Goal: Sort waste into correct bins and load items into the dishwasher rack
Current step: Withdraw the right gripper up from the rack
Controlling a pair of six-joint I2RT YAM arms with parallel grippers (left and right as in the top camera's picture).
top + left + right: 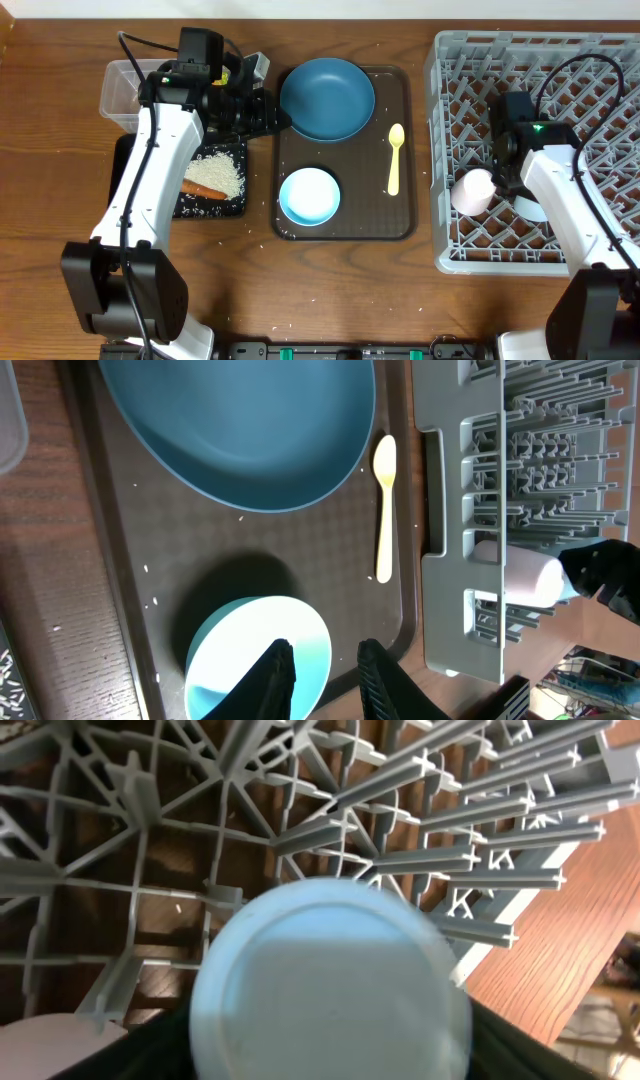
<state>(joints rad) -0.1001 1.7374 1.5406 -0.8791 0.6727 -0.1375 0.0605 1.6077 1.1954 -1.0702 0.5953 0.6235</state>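
Note:
My left gripper (278, 120) (322, 646) hovers at the left rim of the dark blue plate (327, 98) (240, 430), jaws a little apart and empty. The light blue bowl (309, 195) (235, 655) and the pale yellow spoon (395, 158) (384, 505) lie on the brown serving tray (402, 220). Over the grey dishwasher rack (470, 60) (130, 870), my right gripper (524, 192) (330, 1055) flanks the small light blue cup (534, 209) (330, 985), bottom up; contact is unclear. The pale pink cup (472, 190) (525, 578) lies in the rack beside it.
The black tray (230, 208) holds rice (222, 170) and an orange carrot-like stick (203, 189). The clear tub (122, 92) stands behind it, partly under my left arm. Loose rice grains dot the wood around the serving tray.

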